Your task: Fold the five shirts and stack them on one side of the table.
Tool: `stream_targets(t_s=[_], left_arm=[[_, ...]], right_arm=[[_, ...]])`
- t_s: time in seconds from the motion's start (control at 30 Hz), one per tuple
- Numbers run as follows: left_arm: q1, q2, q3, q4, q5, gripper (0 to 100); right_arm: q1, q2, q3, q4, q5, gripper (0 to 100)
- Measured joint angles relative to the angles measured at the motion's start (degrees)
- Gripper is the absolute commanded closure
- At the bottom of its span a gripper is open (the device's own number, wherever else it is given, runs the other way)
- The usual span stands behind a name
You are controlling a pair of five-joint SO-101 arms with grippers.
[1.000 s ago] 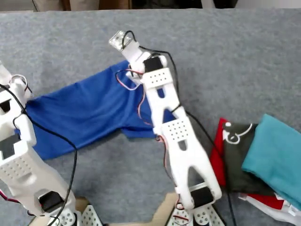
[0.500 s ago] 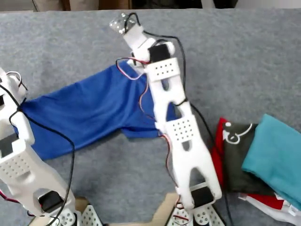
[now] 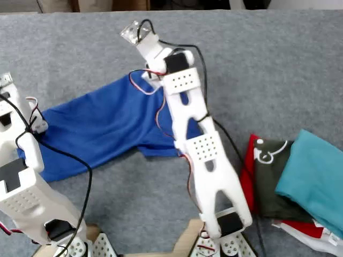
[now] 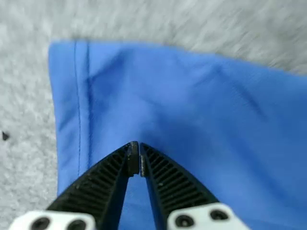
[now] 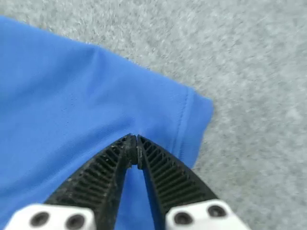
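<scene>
Blue shirt (image 3: 102, 128) lies spread out between the two grippers. The left gripper (image 4: 134, 160) and right gripper (image 5: 133, 153) are each pinched shut on cloth just inside a stitched hem. It looks light, limp and likely to sag; the hemmed corners should give the surest hold.

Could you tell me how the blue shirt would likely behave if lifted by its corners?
The blue shirt probably flops and sags: it lies limp with soft creases. It looks thin, so likely light. The fuzzy grey table may drag on it when pushed, bunching it.
</scene>
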Motion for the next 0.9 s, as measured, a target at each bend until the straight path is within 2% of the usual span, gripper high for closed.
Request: stream_targets(t_s=[0.17,0.3,0.43,0.7,0.9], left_arm=[[-0.26,0.00,3.69,-8.79,0.00,98],[-1.67,3.16,3.34,-14.77,0.00,98],[-1.76,6.24,-0.53,-14.86,0.09,98],[-1.76,10.55,-7.12,-14.15,0.09,98],[-1.76,10.73,-7.30,-14.15,0.09,98]], right_arm=[[0.00,2.11,0.00,0.18,0.00,97.9],[-0.09,2.02,0.00,6.51,0.00,97.9],[-0.53,1.93,0.00,13.10,0.00,97.9],[-0.09,-4.48,1.76,13.71,0.97,97.9],[-3.43,-16.00,20.66,13.71,1.14,97.9]])
